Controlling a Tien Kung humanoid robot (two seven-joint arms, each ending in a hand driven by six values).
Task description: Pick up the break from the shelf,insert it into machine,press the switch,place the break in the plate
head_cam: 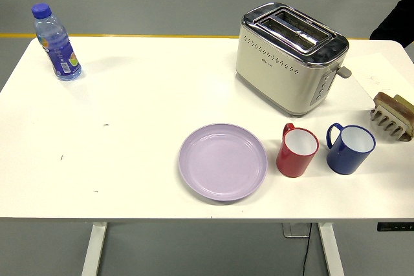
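A cream and chrome toaster (291, 56) stands at the back right of the white table (129, 147), its two slots empty and its lever (343, 72) up on the right end. Near the table's right edge a small rack (391, 123) holds a brown slice of bread (388, 102) on edge. A lilac plate (222, 161) lies bare at the front centre. Neither robot hand appears in the head view.
A red mug (297, 150) and a blue mug (350, 148) stand side by side between the plate and the rack. A plastic bottle (57, 44) with a blue cap stands at the back left. A dark sleeve (398, 24) shows at the top right edge.
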